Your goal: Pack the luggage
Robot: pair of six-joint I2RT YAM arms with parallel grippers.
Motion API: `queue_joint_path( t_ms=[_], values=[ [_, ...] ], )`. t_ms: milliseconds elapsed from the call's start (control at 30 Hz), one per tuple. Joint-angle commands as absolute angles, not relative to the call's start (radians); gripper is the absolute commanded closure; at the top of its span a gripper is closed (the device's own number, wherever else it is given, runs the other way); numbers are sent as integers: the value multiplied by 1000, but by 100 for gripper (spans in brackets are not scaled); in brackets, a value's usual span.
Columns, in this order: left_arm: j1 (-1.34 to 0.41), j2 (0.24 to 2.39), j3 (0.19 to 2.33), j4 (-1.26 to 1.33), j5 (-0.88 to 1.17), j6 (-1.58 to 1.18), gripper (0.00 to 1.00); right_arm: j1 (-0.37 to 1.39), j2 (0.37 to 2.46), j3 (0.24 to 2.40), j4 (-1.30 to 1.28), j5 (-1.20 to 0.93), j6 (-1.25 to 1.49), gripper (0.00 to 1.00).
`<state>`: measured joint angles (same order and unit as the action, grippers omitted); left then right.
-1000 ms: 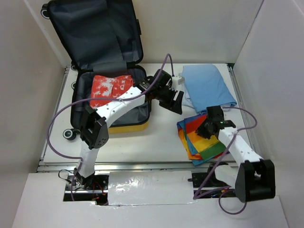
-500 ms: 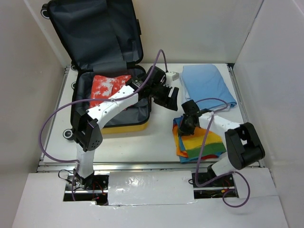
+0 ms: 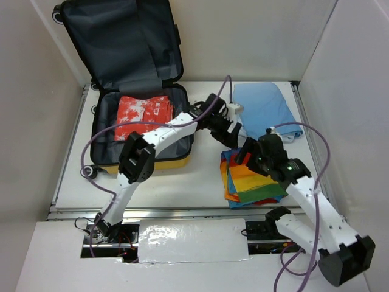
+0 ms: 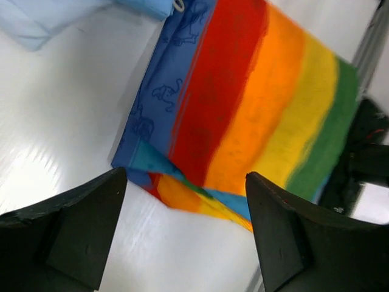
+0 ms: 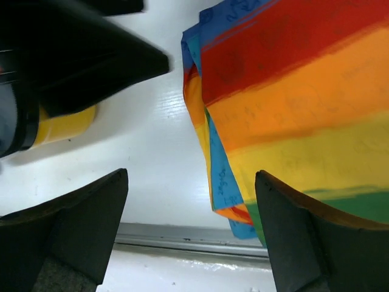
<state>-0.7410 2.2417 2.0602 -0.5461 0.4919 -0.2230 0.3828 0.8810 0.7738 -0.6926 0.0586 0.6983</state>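
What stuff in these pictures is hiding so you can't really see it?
- Top view: the luggage lid's outside faces away; only its grey lining shows.
- Top view: the left arm covers the middle of the luggage's right side.
- Top view: the right arm and left arm hide the rainbow cloth's far edge.
- Left wrist view: the blue cloth is cut off by the top edge.
- Right wrist view: a black shape at top left is too blurred to name.

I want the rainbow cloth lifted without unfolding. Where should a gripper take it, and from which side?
Probably the cloth's stacked edge facing the luggage, approached from that side: all folded layers end there, with bare table beside them for a finger to slide under.
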Motion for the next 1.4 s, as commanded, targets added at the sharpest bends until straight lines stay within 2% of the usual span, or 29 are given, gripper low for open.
queue_joint_path(
  t_ms=[0, 233, 400, 467, 500, 567, 600, 667, 700, 767, 800, 1067, 1367],
  values=[
    [-773, 2337, 2126, -474, 529, -133, 8, 361, 772, 753, -833, 91, 776, 8],
    [-773, 2485, 2240, -477, 479, -129, 4, 333, 621, 772, -962, 138, 857, 4],
    [-773, 2520, 2218, -482, 394, -173, 8, 298, 600, 764, -1011, 147, 916, 3],
    [-773, 2511, 2177, -469, 393, -178, 17, 282, 604, 724, -1009, 141, 968, 3],
    [-773, 2504, 2154, -468, 400, -176, 27, 275, 604, 686, -1002, 134, 980, 3],
    [-773, 2478, 2129, -474, 405, -181, 36, 259, 614, 654, -977, 106, 1014, 4],
    [-773, 2465, 2115, -474, 410, -181, 45, 241, 620, 623, -965, 94, 1020, 3],
    [-772, 2424, 2069, -471, 417, -187, 56, 223, 637, 597, -934, 60, 1038, 1],
    [-770, 2410, 2040, -469, 440, -186, 72, 213, 638, 572, -925, 48, 1046, 1],
    [-769, 2373, 2019, -477, 452, -192, 88, 189, 656, 549, -896, 23, 1074, 1],
    [-764, 2364, 2007, -486, 443, -201, 100, 180, 660, 526, -887, 20, 1084, 1],
    [-727, 2240, 1812, -465, 422, -273, 100, 147, 730, 497, -814, -11, 1126, 4],
    [-721, 2178, 1720, -445, 342, -336, 100, 141, 672, 479, -907, 144, 1229, 1]
  ],
)
